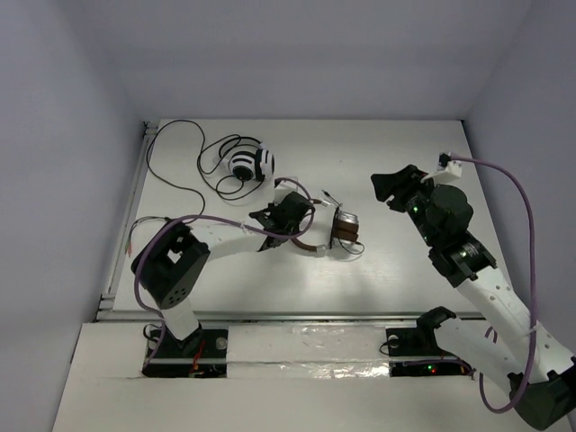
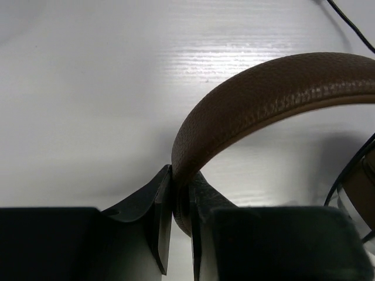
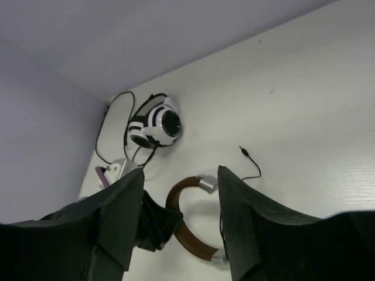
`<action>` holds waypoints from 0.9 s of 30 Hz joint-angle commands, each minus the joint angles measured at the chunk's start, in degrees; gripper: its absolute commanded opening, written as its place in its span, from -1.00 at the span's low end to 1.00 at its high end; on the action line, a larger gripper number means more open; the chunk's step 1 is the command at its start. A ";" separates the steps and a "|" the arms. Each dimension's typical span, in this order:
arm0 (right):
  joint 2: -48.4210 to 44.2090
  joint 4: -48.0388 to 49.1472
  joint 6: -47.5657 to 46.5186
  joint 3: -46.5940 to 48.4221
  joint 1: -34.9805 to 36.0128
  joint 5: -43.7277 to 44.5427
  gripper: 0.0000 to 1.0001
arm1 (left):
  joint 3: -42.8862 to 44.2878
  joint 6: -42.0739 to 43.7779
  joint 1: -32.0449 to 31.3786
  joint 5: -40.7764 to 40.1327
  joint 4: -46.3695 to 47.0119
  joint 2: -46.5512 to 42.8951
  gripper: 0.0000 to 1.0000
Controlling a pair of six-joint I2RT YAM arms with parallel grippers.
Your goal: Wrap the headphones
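Two headphones lie on the white surface (image 1: 405,261) seen from above: the brown-banded, silver-cupped headphones with thin black cable (image 1: 345,227) in the middle, and the black-and-white striped headphones (image 1: 247,165) farther back. In the left wrist view, my left claw (image 2: 179,196) pinches the brown headband (image 2: 263,99) tightly. In the right wrist view, my right claw (image 3: 180,175) hangs spread apart above the surface and holds nothing.

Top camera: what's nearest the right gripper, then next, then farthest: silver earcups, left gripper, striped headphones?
1. Silver metallic earcups, just left of the right gripper.
2. Left gripper, mid-table, pinching the brown leather-look headband.
3. Black-and-white striped headphones, back left.
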 commanded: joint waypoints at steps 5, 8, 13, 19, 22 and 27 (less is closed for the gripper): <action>-3.76 -3.31 -1.95 0.54 0.23 2.18 0.38 | 3.69 1.33 2.28 0.44 6.11 2.63 -0.52; -3.85 -4.01 -2.04 0.90 0.23 2.89 0.88 | 3.78 1.59 2.28 -0.35 5.94 2.81 -0.28; -3.59 -4.72 -2.39 2.21 0.23 2.98 1.00 | 2.90 1.42 2.81 -1.76 4.71 -0.87 0.08; -5.17 -7.17 -3.79 4.41 0.23 1.84 1.00 | -1.84 0.63 2.81 -3.00 4.62 -17.12 0.27; -8.06 -7.53 -4.41 5.20 0.23 1.22 1.00 | -5.00 1.07 2.81 -0.98 5.76 -26.79 0.37; -13.69 -7.70 -4.33 4.76 0.23 0.51 1.00 | -8.96 0.98 2.81 4.03 4.90 -38.82 0.54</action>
